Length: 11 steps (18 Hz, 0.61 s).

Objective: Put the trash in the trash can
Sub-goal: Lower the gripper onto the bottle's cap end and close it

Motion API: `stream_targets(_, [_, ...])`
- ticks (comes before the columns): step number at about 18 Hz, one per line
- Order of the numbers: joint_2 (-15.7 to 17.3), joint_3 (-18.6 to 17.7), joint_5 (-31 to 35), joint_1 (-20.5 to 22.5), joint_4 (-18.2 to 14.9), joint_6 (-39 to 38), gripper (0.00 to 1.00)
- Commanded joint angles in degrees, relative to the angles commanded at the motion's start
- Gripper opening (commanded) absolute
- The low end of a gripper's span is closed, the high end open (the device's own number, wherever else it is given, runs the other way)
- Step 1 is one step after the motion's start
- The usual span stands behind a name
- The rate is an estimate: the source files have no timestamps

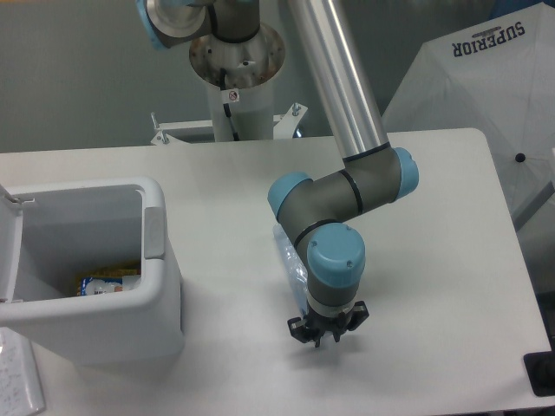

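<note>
Arm folded down; gripper (323, 336) points at tabletop, jaw state unclear.

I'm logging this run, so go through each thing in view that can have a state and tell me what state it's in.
Trash can: lid open, a yellow and blue packet lying inside.
Plastic bottle: lying on the table, mostly hidden behind the arm, not in the can.
Gripper: low over the table by the bottle's end; open or shut cannot be told.
Tissue wad: not in view.

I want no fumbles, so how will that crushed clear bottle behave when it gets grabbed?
The bottle looks empty, so probably light. Its crumpled clear walls would likely give and slip under the jaws. Being crushed, it seems unlikely to roll far on the table.
</note>
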Motion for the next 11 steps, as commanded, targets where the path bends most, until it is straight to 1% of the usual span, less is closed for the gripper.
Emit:
stream_targets(8, [0.4, 0.7, -0.1, 0.1, -0.1, 0.2, 0.25])
stream_targets(9, [0.5, 0.8, -0.2, 0.1, -0.1, 0.2, 0.22])
stream_targets(11, [0.6, 1.3, -0.2, 0.1, -0.1, 0.0, 0.21])
